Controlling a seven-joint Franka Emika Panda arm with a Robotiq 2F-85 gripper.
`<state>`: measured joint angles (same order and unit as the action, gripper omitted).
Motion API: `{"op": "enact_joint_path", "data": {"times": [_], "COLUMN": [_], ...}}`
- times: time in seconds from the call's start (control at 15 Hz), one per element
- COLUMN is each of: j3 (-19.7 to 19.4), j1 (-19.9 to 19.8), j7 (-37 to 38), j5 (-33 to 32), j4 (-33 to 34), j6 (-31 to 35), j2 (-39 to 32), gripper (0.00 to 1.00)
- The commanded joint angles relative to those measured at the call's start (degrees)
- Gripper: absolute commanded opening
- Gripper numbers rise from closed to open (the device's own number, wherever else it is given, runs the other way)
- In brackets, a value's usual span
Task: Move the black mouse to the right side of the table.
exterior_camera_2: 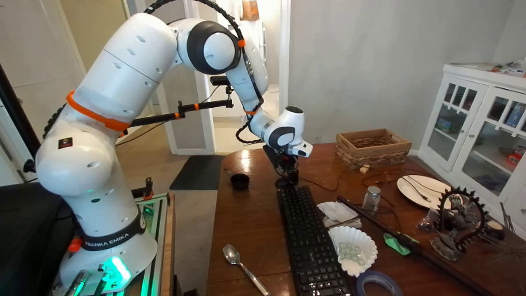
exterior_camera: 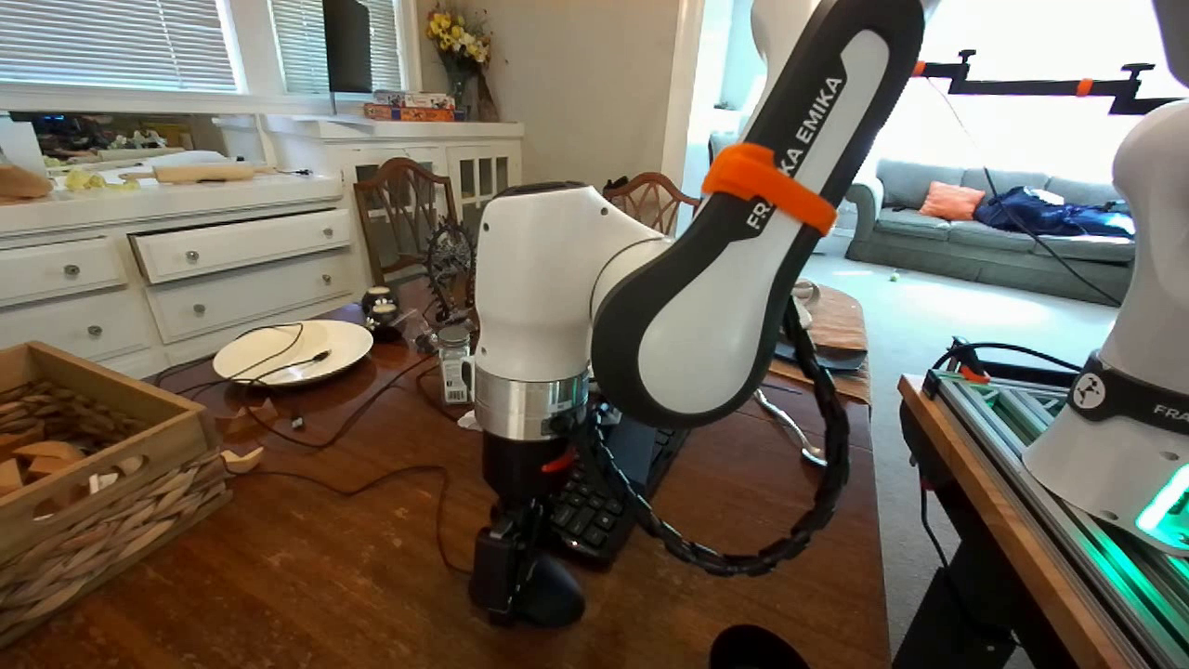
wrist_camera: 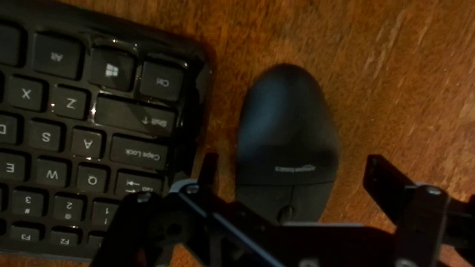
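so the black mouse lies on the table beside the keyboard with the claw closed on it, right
Not closed: the wrist view shows the claw open, a gap on each side of the black mouse, which does lie on the table beside the keyboard.

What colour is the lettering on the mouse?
Pale grey; the lettering on the mouse shows best in the wrist view.

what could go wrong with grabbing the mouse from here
In the wrist view, the open fingers flank the black mouse, one very near the keyboard, so it might bump that. The mouse's rounded shell could slip as they close. In an exterior view, a thin cord runs toward them and might snag.
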<state>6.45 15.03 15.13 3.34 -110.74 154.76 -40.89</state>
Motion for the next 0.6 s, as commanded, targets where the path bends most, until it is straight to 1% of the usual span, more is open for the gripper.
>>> {"op": "enact_joint_path", "data": {"times": [0.0,0.27,0.53], "j3": [-2.02,-3.40,-3.67], "j1": [2.39,4.27,4.71], "j7": [2.46,4.27,4.60], "j5": [-0.20,-1.13,-1.15], "j4": [2.34,4.42,5.11], "j6": [-2.95,-6.18,-7.28], "j2": [-1.12,-1.57,-2.15], "gripper": [1.00,1.00,1.00]}}
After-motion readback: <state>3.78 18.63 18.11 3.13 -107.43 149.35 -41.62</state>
